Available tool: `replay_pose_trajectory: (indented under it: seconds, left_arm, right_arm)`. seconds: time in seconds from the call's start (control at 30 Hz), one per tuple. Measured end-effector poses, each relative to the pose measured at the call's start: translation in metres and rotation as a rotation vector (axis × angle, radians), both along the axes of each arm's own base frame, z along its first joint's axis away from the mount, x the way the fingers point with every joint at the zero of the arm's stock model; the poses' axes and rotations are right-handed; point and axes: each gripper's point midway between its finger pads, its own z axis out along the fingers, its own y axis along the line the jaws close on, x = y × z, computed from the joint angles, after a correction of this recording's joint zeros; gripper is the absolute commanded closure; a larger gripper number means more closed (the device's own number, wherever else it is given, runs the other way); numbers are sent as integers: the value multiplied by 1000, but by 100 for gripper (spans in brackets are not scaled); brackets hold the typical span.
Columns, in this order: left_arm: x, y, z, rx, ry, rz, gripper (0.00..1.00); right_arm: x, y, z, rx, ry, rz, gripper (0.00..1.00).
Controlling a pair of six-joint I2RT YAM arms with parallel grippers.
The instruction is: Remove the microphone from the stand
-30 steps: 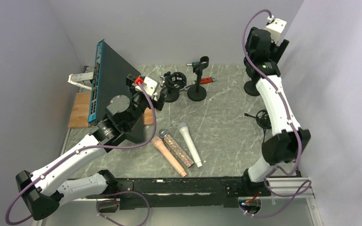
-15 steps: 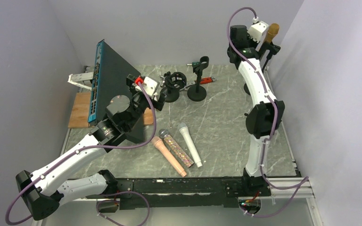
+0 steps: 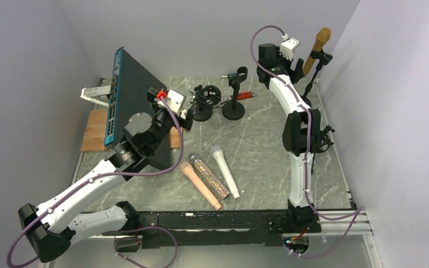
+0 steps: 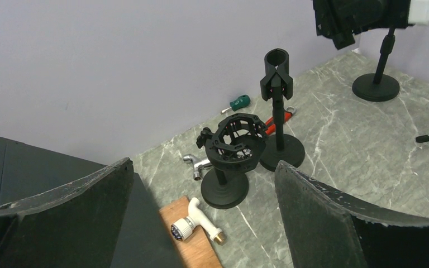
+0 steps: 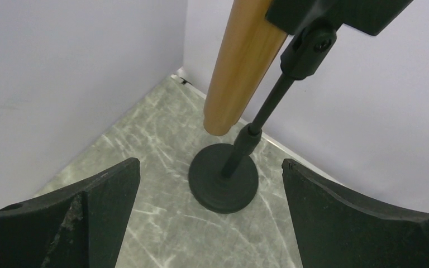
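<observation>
A gold microphone [image 3: 318, 47] sits tilted in the clip of a tall black stand [image 3: 314, 78] at the far right corner. In the right wrist view its gold handle [image 5: 240, 67] hangs above the stand's round base [image 5: 223, 177]. My right gripper [image 3: 298, 62] is raised just left of the microphone, open and empty, apart from it. My left gripper [image 3: 189, 114] is open and empty near two short empty stands: a cage-shaped holder [image 4: 236, 142] and a clip stand [image 4: 277, 84].
Pink, glittery and white microphones [image 3: 209, 176] lie near the table's front. A tilted blue network switch [image 3: 124, 100] and a wooden board [image 3: 96, 129] stand at left. A white tap fitting [image 4: 196, 223], metal fitting, green and red-handled tools lie by the short stands.
My right arm has swung left and come down, uncovering the gold microphone on its stand. Its gripper now sits beside the microphone. The left arm has barely moved.
</observation>
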Motion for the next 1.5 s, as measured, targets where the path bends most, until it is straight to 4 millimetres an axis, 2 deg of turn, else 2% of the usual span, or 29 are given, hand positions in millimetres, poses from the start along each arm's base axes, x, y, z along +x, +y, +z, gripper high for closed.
replay_pose_trajectory:
  seconds: [0.17, 0.4, 0.6, 0.87, 0.97, 1.1, 1.5]
  left_arm:
    - [0, 0, 0, -1, -1, 0, 2]
    - [0, -1, -2, -1, 2, -6, 1]
    - [-1, -1, -2, -1, 2, -8, 1]
    - [1, 1, -2, 0, 3, -3, 1]
    - [3, 3, -4, 1, 5, 3, 1]
    - [4, 5, -3, -7, 8, 10, 1]
    - [4, 6, 1, -26, 1, 11, 1]
  right_arm:
    - [4, -5, -19, -72, 47, -3, 3]
    - [18, -14, -23, -111, 58, 23, 5]
    - [27, -33, -27, -125, 65, 30, 10]
    - [37, -47, -46, -147, 106, 33, 13]
    - [40, -47, -55, -149, 123, 43, 18]
    - [44, -48, -57, -156, 134, 55, 27]
    - [51, -44, -59, -157, 143, 112, 70]
